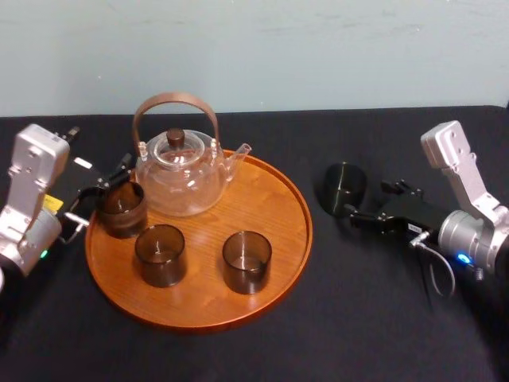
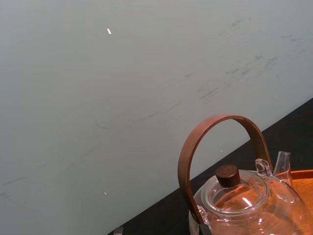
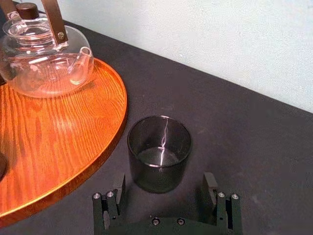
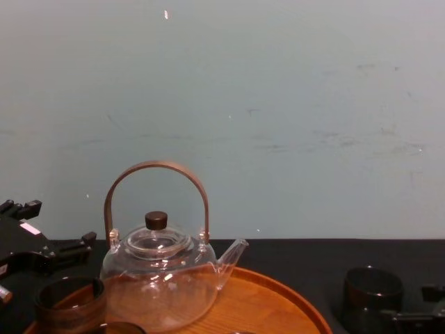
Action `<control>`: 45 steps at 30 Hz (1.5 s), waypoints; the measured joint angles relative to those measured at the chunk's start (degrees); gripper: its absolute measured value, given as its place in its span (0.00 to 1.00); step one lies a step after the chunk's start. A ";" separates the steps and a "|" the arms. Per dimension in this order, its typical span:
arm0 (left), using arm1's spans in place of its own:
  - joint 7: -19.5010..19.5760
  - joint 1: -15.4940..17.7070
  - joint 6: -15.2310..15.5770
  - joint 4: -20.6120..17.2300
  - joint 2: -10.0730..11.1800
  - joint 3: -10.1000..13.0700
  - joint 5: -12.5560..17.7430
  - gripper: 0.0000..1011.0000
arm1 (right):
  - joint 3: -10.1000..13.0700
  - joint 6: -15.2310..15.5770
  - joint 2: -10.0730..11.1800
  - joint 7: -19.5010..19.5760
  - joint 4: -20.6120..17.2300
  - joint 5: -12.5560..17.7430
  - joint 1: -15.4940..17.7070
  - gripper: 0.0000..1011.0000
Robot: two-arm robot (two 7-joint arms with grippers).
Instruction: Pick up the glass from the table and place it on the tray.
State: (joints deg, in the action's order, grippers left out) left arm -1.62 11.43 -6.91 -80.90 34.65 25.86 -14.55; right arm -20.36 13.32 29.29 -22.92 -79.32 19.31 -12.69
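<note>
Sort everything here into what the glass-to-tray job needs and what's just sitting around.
Job: glass on the table; tray; right gripper, open at the glass.

Lying about: teapot, banded cup and two dark cups, all on the tray; left gripper, idle at the tray's left edge.

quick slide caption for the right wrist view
Open right gripper poised at the glass, which stands on the table beside the tray.
</note>
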 joint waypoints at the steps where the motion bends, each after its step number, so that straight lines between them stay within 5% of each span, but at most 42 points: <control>1: 0.00 0.00 0.00 0.00 0.00 0.00 0.00 0.99 | -0.18 0.00 -0.36 -0.08 0.61 -0.29 -0.51 0.99; 17: 0.00 0.00 0.00 0.00 0.00 0.00 0.00 0.99 | -2.21 -0.66 -5.37 -1.34 8.37 -3.92 -6.65 0.99; 45: 0.00 0.00 0.00 0.00 0.00 0.00 0.00 0.99 | -1.99 -0.86 -6.31 -1.62 9.38 -5.11 -7.36 0.99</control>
State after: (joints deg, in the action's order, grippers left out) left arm -1.62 11.43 -6.91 -80.90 34.65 25.86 -14.55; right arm -22.35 12.47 22.98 -24.55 -69.94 14.20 -20.05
